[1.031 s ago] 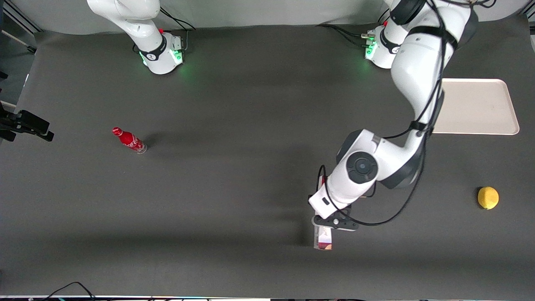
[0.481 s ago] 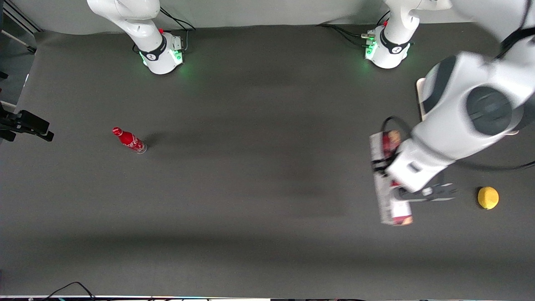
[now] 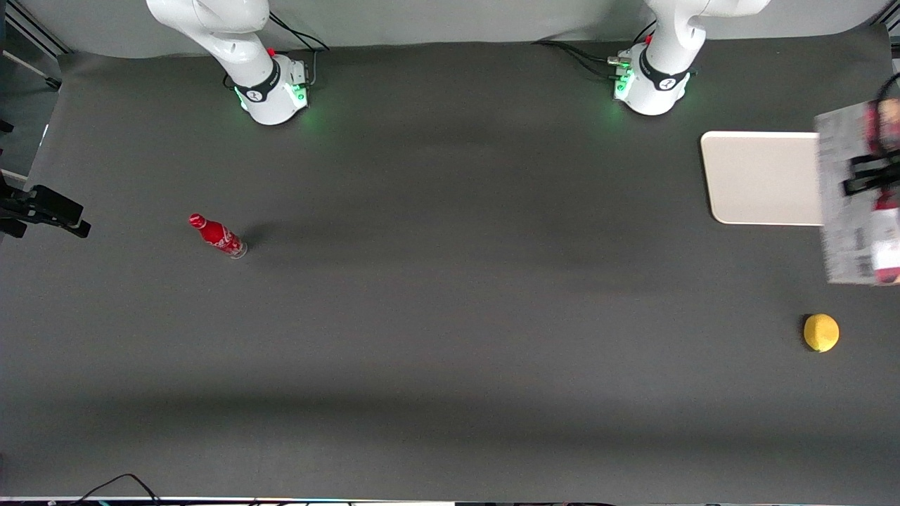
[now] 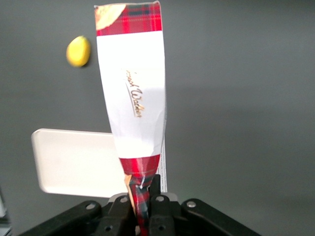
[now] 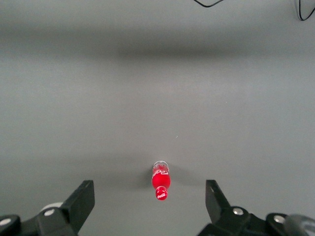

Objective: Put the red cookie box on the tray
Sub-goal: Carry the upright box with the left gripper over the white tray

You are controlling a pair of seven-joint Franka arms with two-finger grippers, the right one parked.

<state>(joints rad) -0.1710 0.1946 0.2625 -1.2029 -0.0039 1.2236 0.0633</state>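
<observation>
Gripper [image 4: 142, 209] is clenched on the red cookie box [image 4: 132, 93], pinching it near the middle of its length so the carton sticks out on both sides of the fingers. Reads as carried in the air, not resting on anything: in the front view the box [image 3: 854, 190] is large and blurred at the working arm's end of the table, overlapping the tray's edge there.

Landmark is the tray [image 3: 763, 177]:
- box is above it, partly over the tray end that lies toward the working arm's end of the table, partly sticking out over the mat nearer the front camera
- lemon [image 3: 821, 332] is nearer the front camera than the tray, well apart from it
- small red bottle [image 3: 216, 235] is far off toward the parked arm's end

Mid-length grip probably keeps the long flat face free to go down on the tray. My read: transport nearly done, lowering and release not yet done.

Materials:
- box: thin cardboard, long and narrow, red plaid with a white panel carrying script lettering, pale printed back; the wall looks slightly pinched at the grip, so it dents easily
- tray [image 4: 74, 162]: cream, smooth, rounded corners, low rim, much wider than the box
- table [image 3: 450, 316]: dark matte mat
- lemon: round, dimpled, would roll
</observation>
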